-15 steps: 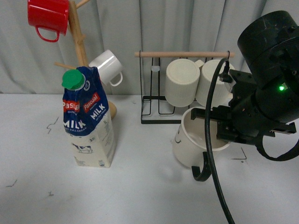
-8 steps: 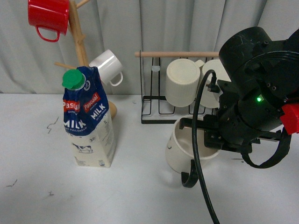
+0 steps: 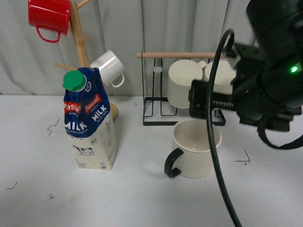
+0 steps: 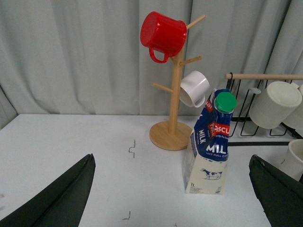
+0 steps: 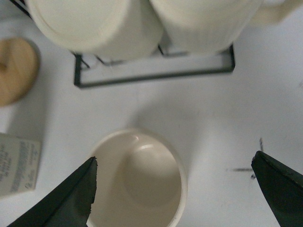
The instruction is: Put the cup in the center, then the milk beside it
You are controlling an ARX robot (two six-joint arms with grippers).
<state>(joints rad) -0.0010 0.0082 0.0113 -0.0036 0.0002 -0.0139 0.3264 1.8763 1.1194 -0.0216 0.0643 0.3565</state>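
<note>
The right arm is hanging low on the robot's right with its wrist pointing downward, the right gripper is holding its two dark fingers spread wide apart, and the left gripper is hovering low, facing forward, its jaws gaping just as wide.

We are seeing a cream cup with a glossy black handle at lower centre. The milk carton at left is showing blue, white lettering, a red label, green cap and cream base. A red mug is showing upper left.
</note>
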